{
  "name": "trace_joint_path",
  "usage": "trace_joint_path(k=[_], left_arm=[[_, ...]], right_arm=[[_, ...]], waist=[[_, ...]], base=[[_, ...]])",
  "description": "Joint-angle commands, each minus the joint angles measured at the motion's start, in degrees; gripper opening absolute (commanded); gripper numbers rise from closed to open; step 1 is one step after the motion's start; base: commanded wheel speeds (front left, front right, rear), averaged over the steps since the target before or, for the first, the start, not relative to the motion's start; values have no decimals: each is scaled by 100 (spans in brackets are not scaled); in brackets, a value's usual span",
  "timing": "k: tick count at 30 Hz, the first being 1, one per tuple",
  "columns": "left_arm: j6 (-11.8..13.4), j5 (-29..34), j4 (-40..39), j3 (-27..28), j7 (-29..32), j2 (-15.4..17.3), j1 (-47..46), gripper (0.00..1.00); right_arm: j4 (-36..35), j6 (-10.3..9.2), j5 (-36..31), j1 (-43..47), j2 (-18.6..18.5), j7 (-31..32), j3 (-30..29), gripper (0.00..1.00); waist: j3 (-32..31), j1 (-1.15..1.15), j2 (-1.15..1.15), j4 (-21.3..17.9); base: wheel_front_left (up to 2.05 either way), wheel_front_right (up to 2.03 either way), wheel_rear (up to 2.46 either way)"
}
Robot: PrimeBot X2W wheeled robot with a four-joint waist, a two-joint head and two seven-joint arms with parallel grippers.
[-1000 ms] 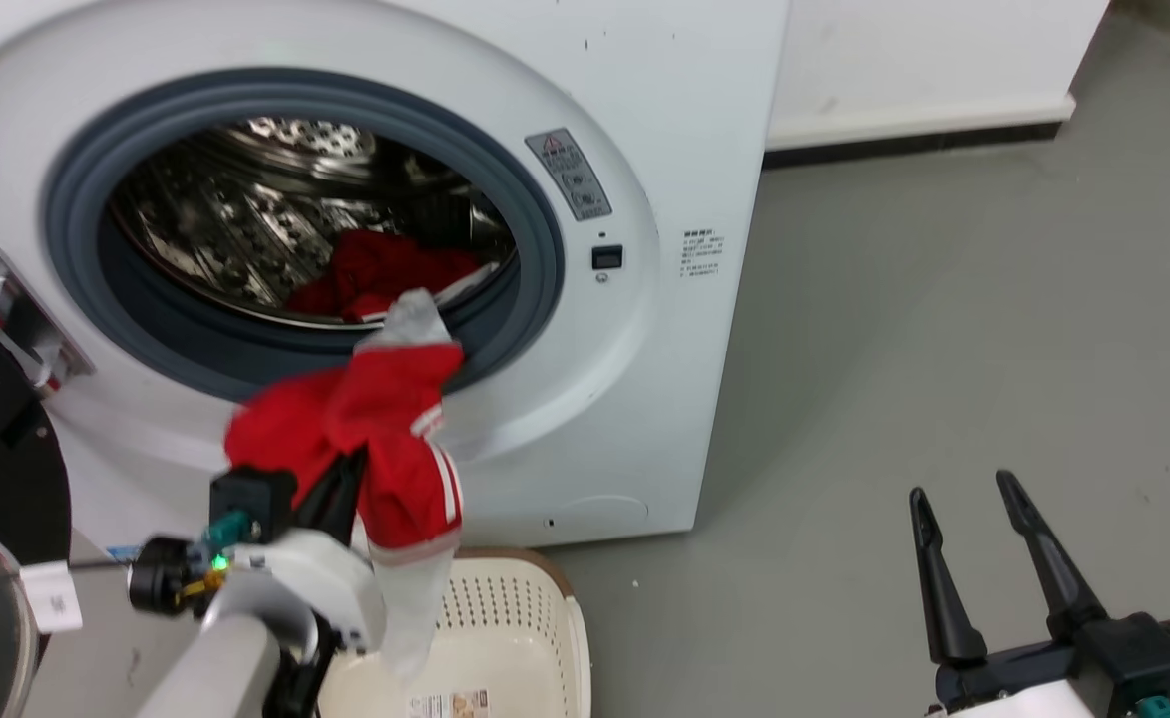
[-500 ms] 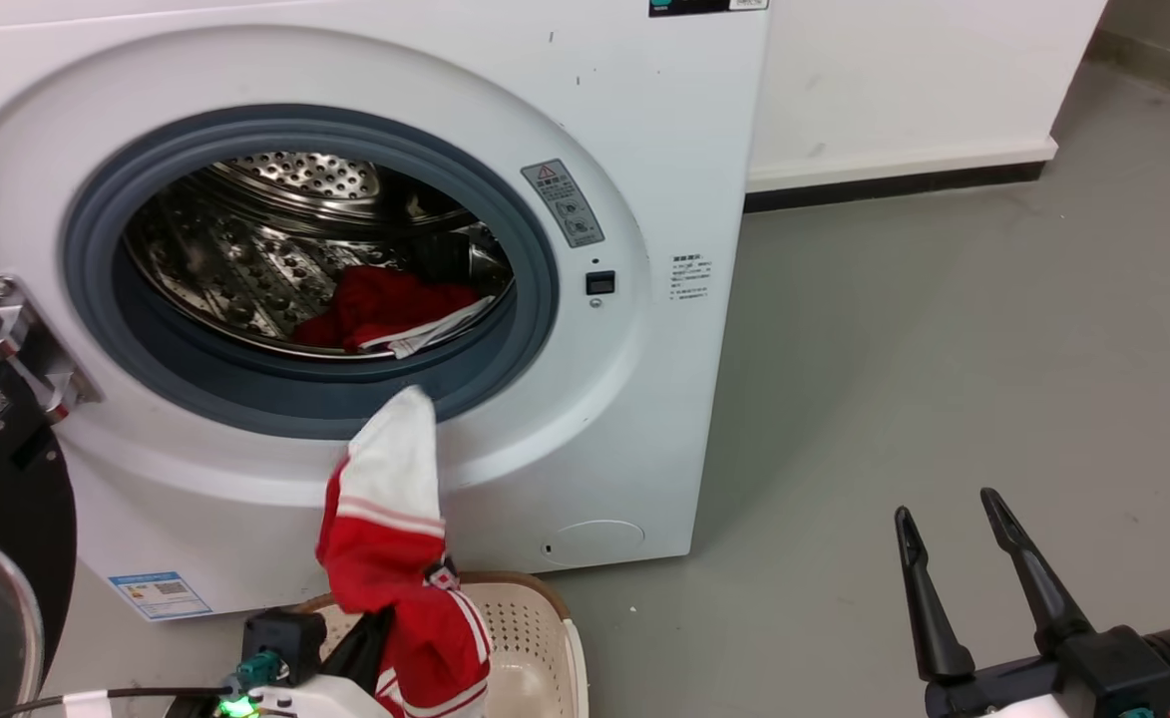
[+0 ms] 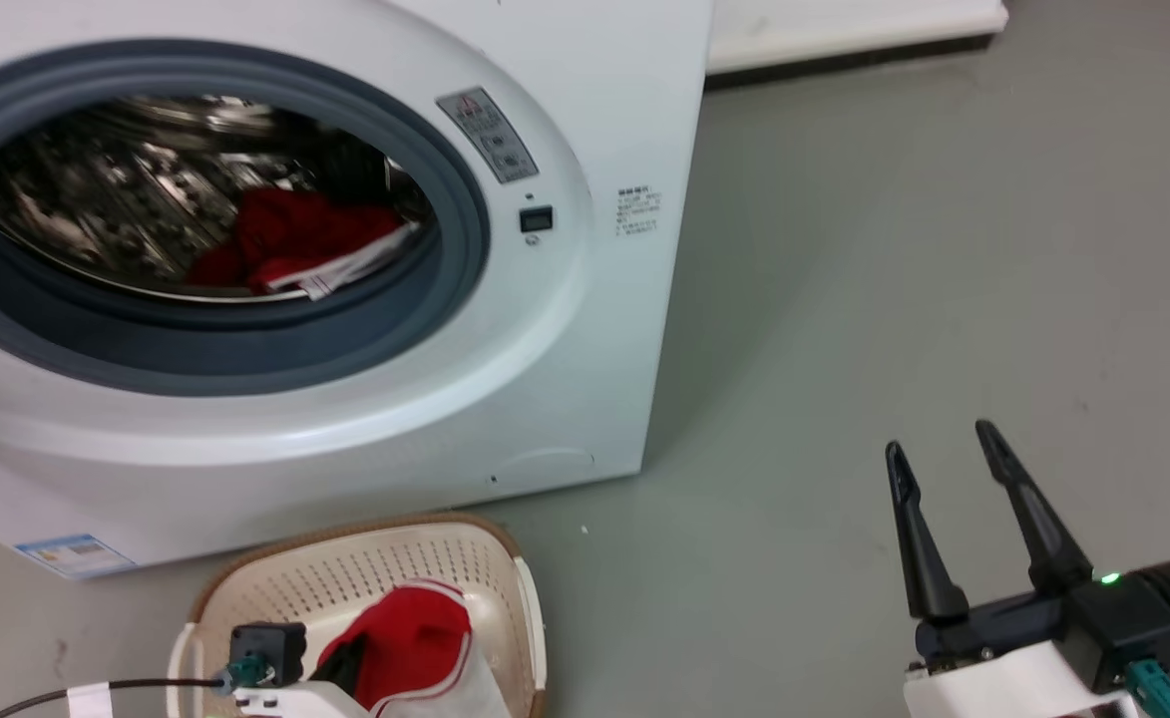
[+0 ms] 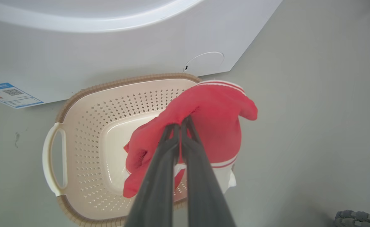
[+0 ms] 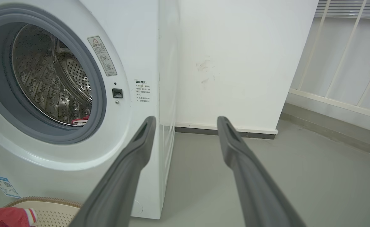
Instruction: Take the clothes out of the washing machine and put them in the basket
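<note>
Two red garments with white trim matter here. Farthest left, the loose garment [image 3: 295, 234] lies low in the steel drum [image 3: 96, 209] of the washing machine [image 3: 585, 329]. Below the machine's round opening, just in front of it, a cream basket [image 4: 87, 91] with a brown rim sits on the grey floor [image 3: 894, 249]. The left gripper [image 4: 181, 121] hangs over the basket, its two dark fingers pinched together on a fold of the held garment [image 4: 216, 126]. That cloth droops into the basket, yet in the left wrist view a white panel of it seems to hang past the rim on the side away from the handle. Right of the machine's front and well apart from it, the right gripper [image 3: 938, 439] hovers over bare floor, fingers spread wide and holding nothing.

The step in hand looks like the release. To do it well, the left arm should probably shift toward the basket's middle and sink lower before the fingers part, so the loose panel falls inside rather than over the rim.
</note>
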Motion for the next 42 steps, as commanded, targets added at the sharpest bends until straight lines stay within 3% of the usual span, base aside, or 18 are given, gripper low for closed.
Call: trace_joint_path(k=[1,17,33,34,35,36,42], left_arm=[[-64,-37,519,43,-85,-71,-385,0],[-279,-217,2874,212,13,-196,-2053,0],[-104,-99,3330,18,346,-202,-2865,0],[-93,-94,3333,6,343,-207,-2886,7],[-92,-87,3338,-7,326,-220,-2896,84],[-82,-80,3342,-14,269,-233,-2904,100],[-104,-168,3365,22,-9,-343,-2725,100]], right_arm=[[-64,-4,62,-270,0,-12,14,100],[-315,-4,306,-1154,0,-12,-30,100],[-384,-4,457,-1607,0,-12,-108,100],[-374,-4,458,-1618,0,-12,-107,100],[-362,-4,456,-1630,0,-12,-108,100],[-348,-4,452,-1634,0,-12,-113,100],[-218,-4,416,-1517,-1,-12,-102,100]], waist=[[622,0,0,-188],[2303,0,0,-387],[3212,0,0,-357],[3221,0,0,-353],[3217,0,0,-347],[3198,0,0,-338],[2862,0,0,-277]], base=[[0,0,0],[0,0,0],[0,0,0],[0,0,0],[0,0,0],[0,0,0],[0,0,0]])
